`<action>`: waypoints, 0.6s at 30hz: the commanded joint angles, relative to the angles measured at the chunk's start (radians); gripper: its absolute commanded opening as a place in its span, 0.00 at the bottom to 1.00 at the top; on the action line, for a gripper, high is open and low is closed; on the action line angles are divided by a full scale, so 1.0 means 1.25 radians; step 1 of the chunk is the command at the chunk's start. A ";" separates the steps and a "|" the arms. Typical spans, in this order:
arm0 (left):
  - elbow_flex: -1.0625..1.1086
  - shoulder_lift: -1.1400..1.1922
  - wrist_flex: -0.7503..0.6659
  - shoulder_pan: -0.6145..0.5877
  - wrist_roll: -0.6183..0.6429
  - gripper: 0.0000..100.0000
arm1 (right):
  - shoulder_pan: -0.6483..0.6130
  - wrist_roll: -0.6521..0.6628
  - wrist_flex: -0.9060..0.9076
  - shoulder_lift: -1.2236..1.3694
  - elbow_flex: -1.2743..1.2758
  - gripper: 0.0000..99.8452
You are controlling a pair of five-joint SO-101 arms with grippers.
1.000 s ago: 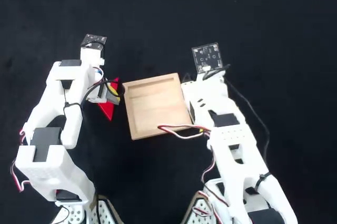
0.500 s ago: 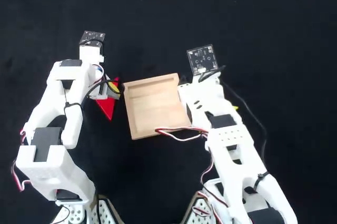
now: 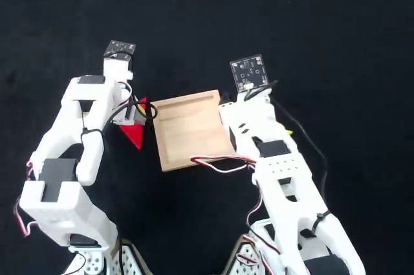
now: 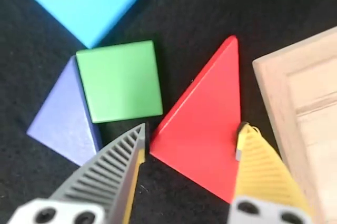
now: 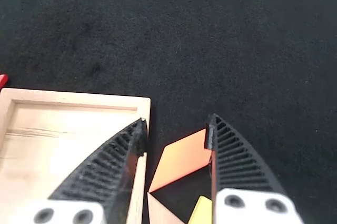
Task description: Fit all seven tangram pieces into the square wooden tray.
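The square wooden tray (image 3: pixel 191 129) lies empty between the arms. My left gripper (image 4: pixel 189 137) is open, its fingers set on either side of a red triangle (image 4: pixel 205 124) that lies just left of the tray's edge (image 4: pixel 305 103). Beside the red piece are a green square (image 4: pixel 120 80), a light blue triangle (image 4: pixel 87 12) and a purple triangle (image 4: pixel 60 118). In the high view the red triangle (image 3: pixel 132 134) peeks out under the left gripper (image 3: pixel 137 120). My right gripper (image 5: pixel 175 124) is open at the tray's far right corner (image 5: pixel 145 103), above an orange piece (image 5: pixel 181 161) and a yellow piece (image 5: pixel 202 211).
Black cloth covers the table (image 3: pixel 336 42). A pale piece (image 5: pixel 158 211) lies next to the orange one. Red and white cables (image 3: pixel 220 162) from the right arm hang over the tray's near edge. The right arm (image 3: pixel 272 152) hides the pieces to the tray's right.
The right arm has shifted slightly left. The left arm's wrist drifted left, then back right toward the tray. Both grippers stay open.
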 commanded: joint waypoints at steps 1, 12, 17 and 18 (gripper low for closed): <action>0.001 0.000 0.007 0.006 0.005 0.27 | -0.011 0.000 -0.018 0.007 -0.003 0.19; 0.002 0.001 0.010 0.003 0.034 0.29 | -0.011 0.000 -0.018 0.007 -0.003 0.19; -0.014 0.001 0.080 -0.003 0.123 0.31 | -0.011 0.000 -0.018 0.007 -0.003 0.19; -0.014 0.000 0.081 -0.010 0.136 0.31 | -0.011 0.000 -0.018 0.007 -0.003 0.19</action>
